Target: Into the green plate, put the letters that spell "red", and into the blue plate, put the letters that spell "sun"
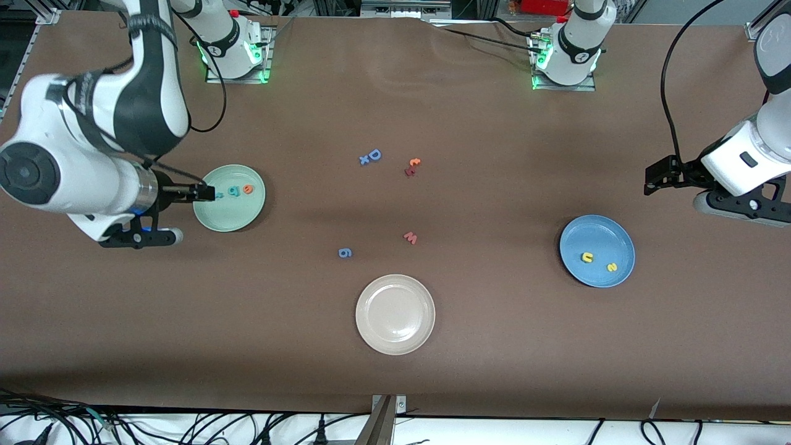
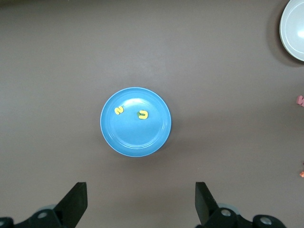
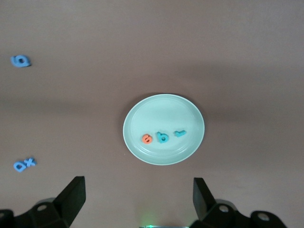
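Note:
The green plate [image 1: 230, 213] [image 3: 156, 108] lies toward the right arm's end and holds the orange e [image 1: 248, 189] [image 3: 147, 138], the teal d [image 1: 233, 191] [image 3: 162, 137] and the teal r [image 3: 179, 133]. My right gripper [image 1: 204, 193] [image 3: 137, 180] hangs open and empty high over this plate's edge. The blue plate [image 1: 609, 232] [image 2: 142, 135] lies toward the left arm's end with the yellow u [image 1: 587, 256] [image 2: 143, 114] and the yellow z-like piece [image 1: 612, 267] [image 2: 118, 110] in it. A dark green sliver touches the u. My left gripper [image 1: 655, 176] [image 2: 140, 187] is open and empty, raised beside the blue plate.
A beige-white plate [image 1: 395, 296] lies nearest the front camera, mid-table. Loose letters lie in the middle: a blue D with a small x [image 1: 371, 157], an orange and a red letter [image 1: 412, 167], a red w [image 1: 411, 237] and a blue g-like letter [image 1: 345, 252].

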